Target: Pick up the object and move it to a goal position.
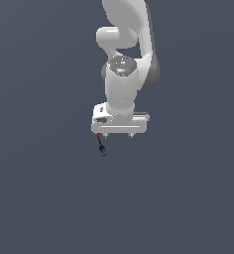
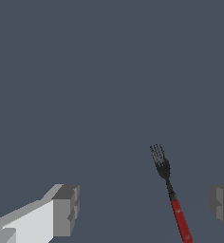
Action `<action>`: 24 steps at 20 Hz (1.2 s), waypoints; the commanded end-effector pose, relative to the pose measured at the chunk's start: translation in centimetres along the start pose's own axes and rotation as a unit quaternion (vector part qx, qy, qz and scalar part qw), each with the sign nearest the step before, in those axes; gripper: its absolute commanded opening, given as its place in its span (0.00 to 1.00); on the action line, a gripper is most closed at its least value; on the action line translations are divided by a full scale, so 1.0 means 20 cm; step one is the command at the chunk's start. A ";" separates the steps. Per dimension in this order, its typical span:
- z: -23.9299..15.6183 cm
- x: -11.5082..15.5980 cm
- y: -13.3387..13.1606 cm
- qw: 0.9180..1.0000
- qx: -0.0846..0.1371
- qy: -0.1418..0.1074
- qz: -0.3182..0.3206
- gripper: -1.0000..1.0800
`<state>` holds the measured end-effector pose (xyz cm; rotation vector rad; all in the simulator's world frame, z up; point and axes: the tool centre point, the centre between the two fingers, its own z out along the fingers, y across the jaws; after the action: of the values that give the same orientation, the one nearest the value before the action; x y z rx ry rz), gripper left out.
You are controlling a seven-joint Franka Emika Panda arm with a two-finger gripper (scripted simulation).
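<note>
While the gripper [image 2: 142, 209] hung with jaws wide and empty, the fork [image 2: 170, 190], black tines and red handle, lay between the fingers [image 2: 64, 209], nearer one of them. Advised: centre over the handle, descend square, close on its narrow width.

We see open, flat grey ground on every side of the white arm [image 1: 124, 59] in the exterior view; nothing else stands there. The gripper [image 1: 117, 135] hangs with its jaws spread wide. In the wrist view the gap between the two grey fingertips [image 2: 66, 211] is broad, and the fork [image 2: 170, 192], black tines and red handle, lies inside it, nearer one fingertip than the other. Only the fork lies in that gap.
</note>
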<state>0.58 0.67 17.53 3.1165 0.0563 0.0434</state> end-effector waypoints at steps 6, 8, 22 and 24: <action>-0.03 0.01 0.02 1.000 0.003 0.005 0.000 0.96; -0.05 0.01 0.04 1.000 0.006 0.009 0.000 0.96; 0.02 -0.02 0.11 1.000 0.007 0.008 -0.016 0.96; 0.06 -0.04 0.14 1.000 0.007 0.007 -0.024 0.96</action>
<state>0.17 -1.66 17.04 3.1283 0.1163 0.0686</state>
